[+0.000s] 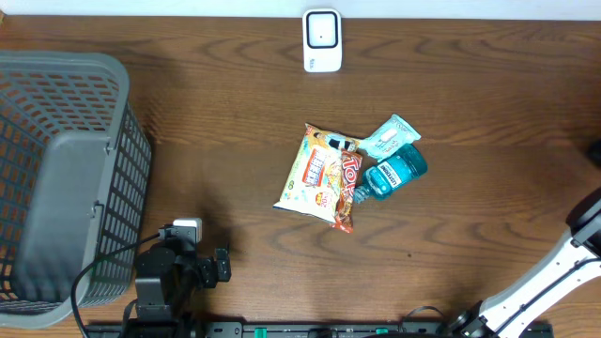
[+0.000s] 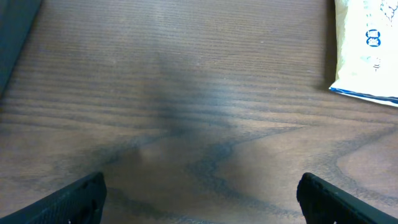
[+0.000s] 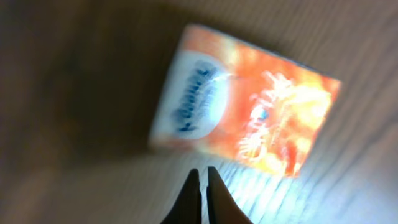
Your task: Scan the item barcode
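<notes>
Several items lie in a pile mid-table: a white-and-orange snack bag [image 1: 312, 174], a red candy bar [image 1: 347, 192], a blue bottle [image 1: 394, 172] and a pale green packet [image 1: 389, 136]. No barcode shows. A white scanner [image 1: 321, 39] stands at the far edge. My left gripper [image 2: 202, 180] is open over bare wood, with a corner of the snack bag [image 2: 367, 50] ahead to its right. My right gripper [image 3: 202, 169] is shut and holds nothing; a blurred orange-and-white pack [image 3: 242, 118] lies just beyond its tips.
A grey mesh basket [image 1: 56, 178] fills the left side of the table. The left arm [image 1: 164, 277] sits at the near edge beside it. The right arm [image 1: 563, 272] reaches in from the near right corner.
</notes>
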